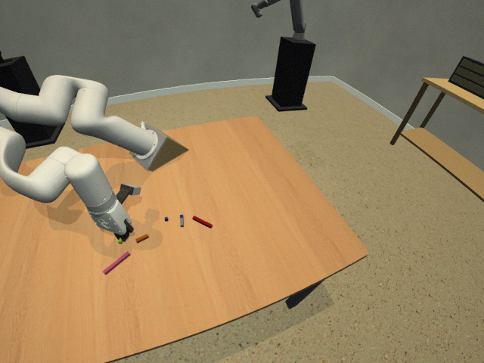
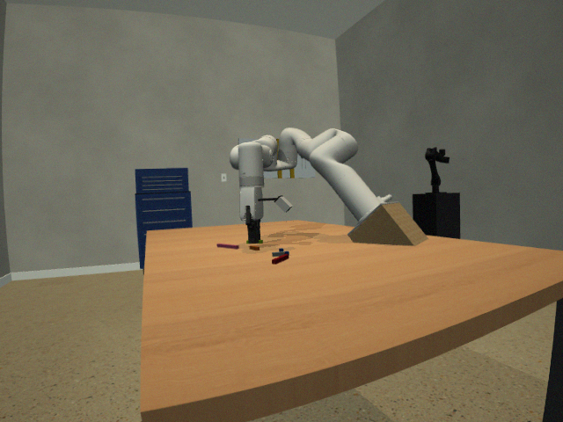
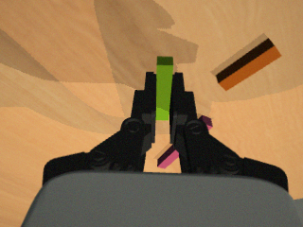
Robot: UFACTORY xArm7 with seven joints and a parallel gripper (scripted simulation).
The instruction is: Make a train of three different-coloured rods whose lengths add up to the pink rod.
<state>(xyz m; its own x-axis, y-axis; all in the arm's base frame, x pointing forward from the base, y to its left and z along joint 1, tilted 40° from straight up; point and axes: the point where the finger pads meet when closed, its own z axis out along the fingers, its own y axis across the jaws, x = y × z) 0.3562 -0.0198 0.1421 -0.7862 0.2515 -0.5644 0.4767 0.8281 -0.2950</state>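
My gripper (image 1: 124, 237) (image 2: 253, 239) (image 3: 163, 88) is shut on the lime rod (image 1: 119, 240) (image 2: 261, 241) (image 3: 165, 101), a finger against each long side, low at the table. The orange rod (image 1: 142, 238) (image 2: 254, 248) (image 3: 251, 66) lies aslant close by. The long pink rod (image 1: 116, 262) (image 2: 227, 246) (image 3: 169, 158) lies nearer the front, partly hidden by a finger in the wrist view. The grey rod (image 1: 181, 223) (image 2: 276, 254) has a blue rod (image 1: 181, 215) (image 2: 287, 253) at its end, in line. Another blue rod (image 1: 165, 218) (image 2: 281, 250) lies apart. The red rod (image 1: 202, 221) (image 2: 280, 258) lies aslant beyond.
The wooden table (image 1: 242, 187) (image 2: 363, 281) carries all the rods but the lime one. The arm's wedge-shaped base (image 1: 168, 154) (image 2: 387, 227) stands at the back. The wrist camera (image 1: 135, 190) (image 2: 283, 203) sticks out beside the gripper.
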